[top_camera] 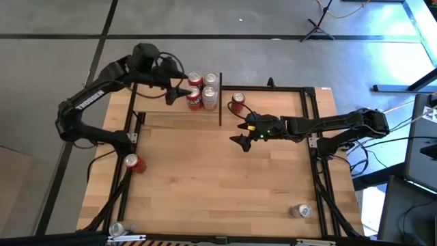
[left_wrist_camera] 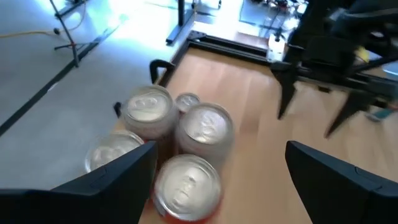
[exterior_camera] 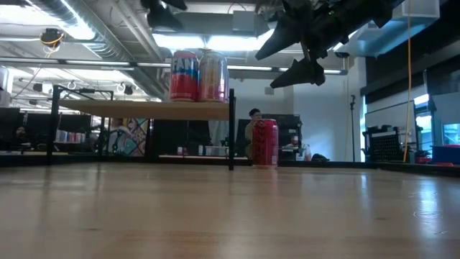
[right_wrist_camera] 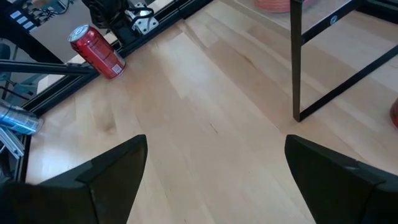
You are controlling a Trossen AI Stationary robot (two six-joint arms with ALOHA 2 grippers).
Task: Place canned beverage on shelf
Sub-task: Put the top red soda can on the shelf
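The shelf (top_camera: 164, 117) stands at the table's far left, a light-wood board on thin black posts. Several cans (top_camera: 202, 89) stand upright in a cluster on its right end; they also show in the low view (exterior_camera: 198, 75). My left gripper (top_camera: 179, 93) hovers open over the shelf just left of the cluster, and the nearest can (left_wrist_camera: 186, 182) stands close by one finger (left_wrist_camera: 124, 171). A red can (top_camera: 237, 102) stands on the table right of the shelf. My right gripper (top_camera: 241, 134) is open and empty above the table, near that can.
A red can (right_wrist_camera: 96, 51) stands upright at the table's left edge. A silver can (top_camera: 302, 211) stands near the right front, and another (top_camera: 117, 229) at the front left corner. A person (exterior_camera: 253, 124) sits behind the table. Bare wood lies mid-table.
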